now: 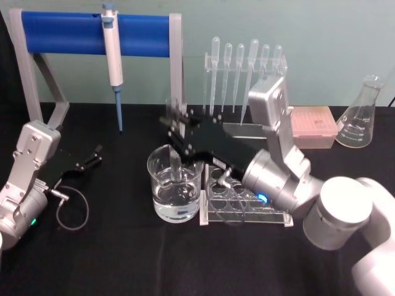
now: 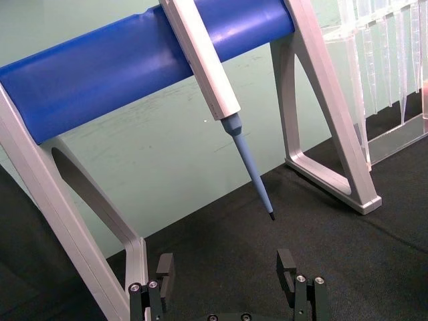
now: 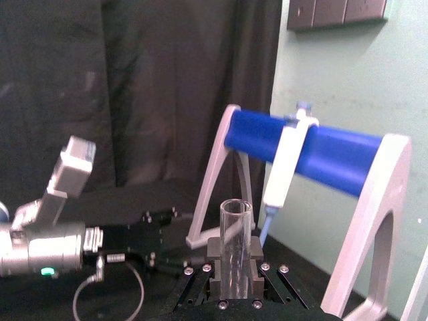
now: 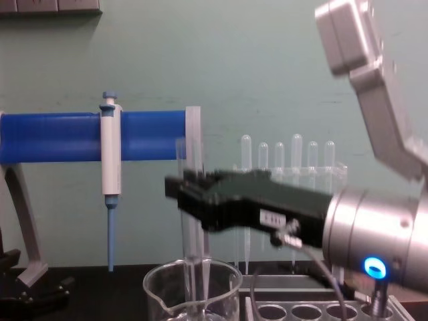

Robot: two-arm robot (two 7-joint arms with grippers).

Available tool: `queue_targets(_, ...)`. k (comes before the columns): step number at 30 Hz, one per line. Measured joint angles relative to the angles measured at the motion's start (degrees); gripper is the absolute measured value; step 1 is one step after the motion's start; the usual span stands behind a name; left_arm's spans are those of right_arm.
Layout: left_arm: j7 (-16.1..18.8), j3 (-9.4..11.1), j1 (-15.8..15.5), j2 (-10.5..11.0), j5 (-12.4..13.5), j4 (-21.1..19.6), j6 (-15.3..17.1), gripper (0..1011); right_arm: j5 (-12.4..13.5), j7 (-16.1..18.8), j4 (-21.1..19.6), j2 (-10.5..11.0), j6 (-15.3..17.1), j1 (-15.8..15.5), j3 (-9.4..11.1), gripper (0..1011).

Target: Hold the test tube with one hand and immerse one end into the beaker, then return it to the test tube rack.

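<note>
Faintly seen, test tube point(image 1: 176, 164) held by right pincer point(image 1: 175, 131) enters beaker point(image 1: 157, 185).

Silver arms point(image 1: 281, 132); black right pincer point(image 1: 176, 134), white label point(image 4: 271, 219), blue wrist light point(image 4: 374, 269); black left pincer point(image 2: 227, 269).

Beaker point(image 1: 162, 206) just left of test tube rack point(image 1: 247, 214), pipette stand point(image 1: 208, 74) behind

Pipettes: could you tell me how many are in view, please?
6 pipettes, side by side in the clear stand at the back; the right arm could hide more.
</note>
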Motion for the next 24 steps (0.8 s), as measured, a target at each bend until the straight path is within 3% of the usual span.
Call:
queue_targets(8, 0.0, 0.0, 0.0, 0.0, 0.0, 0.0, 0.0, 1000, -0.5, 1.0, 4.8, -1.1, -4.2, -1.6, 0.2, 228)
queue_targets(24, 0.0, 0.0, 0.0, 0.0, 0.0, 0.0, 0.0, 1000, -0.8, 1.2, 5.6, -1.5, -4.9, -2.3, 0.6, 229)
